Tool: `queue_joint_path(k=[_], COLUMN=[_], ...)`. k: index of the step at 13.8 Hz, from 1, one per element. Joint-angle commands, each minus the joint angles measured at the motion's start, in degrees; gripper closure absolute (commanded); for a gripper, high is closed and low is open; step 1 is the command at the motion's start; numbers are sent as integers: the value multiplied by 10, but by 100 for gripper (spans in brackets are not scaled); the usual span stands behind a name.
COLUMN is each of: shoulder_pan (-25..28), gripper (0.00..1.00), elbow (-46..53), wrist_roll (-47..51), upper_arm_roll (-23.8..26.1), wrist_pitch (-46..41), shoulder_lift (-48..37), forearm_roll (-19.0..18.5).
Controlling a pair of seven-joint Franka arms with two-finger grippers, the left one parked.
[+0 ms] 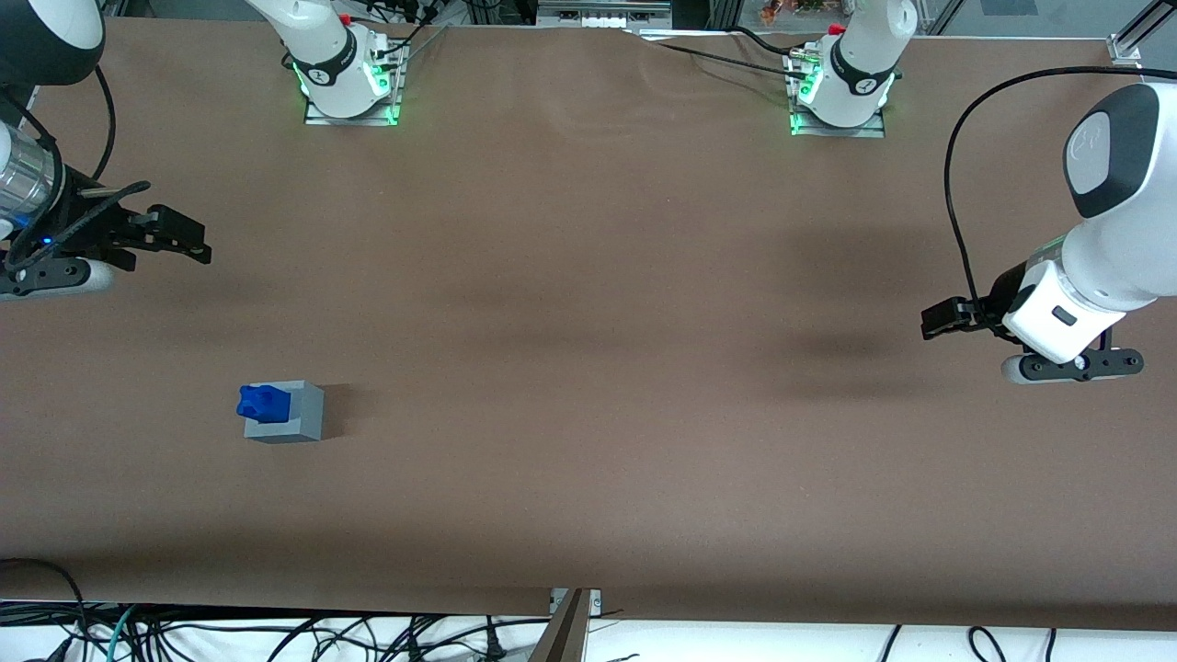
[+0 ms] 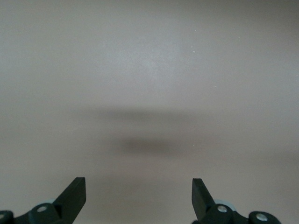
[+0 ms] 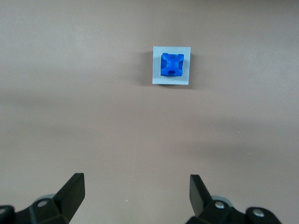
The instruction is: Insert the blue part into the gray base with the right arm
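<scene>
Blue part point(image 1: 264, 403) sits in the gray base point(image 1: 296, 418) on the counter point(image 1: 588, 368), we note, while the end effector point(image 1: 188, 244) hangs spread and empty, well apart.

The right arm point(image 1: 41, 198) reached in low over the working arm's end of the table, its silver wrist ring showing a small blue light. Its black gripper point(image 1: 188, 244) hung above the surface with nothing held. In the right wrist view its two fingers point(image 3: 74, 189) stood wide apart, pointing down at the tabletop.
</scene>
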Motion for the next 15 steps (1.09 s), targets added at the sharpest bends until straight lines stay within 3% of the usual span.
queue_joint_path(k=[1,15], shoulder_pan=[-3,-3], gripper=[1,1], elbow=[21,21], wrist_roll=[-5,-4], upper_arm_roll=[-1,-1], wrist_pitch=[-24,-19], shoulder_lift=[-6,-6], forearm_roll=[5,-4])
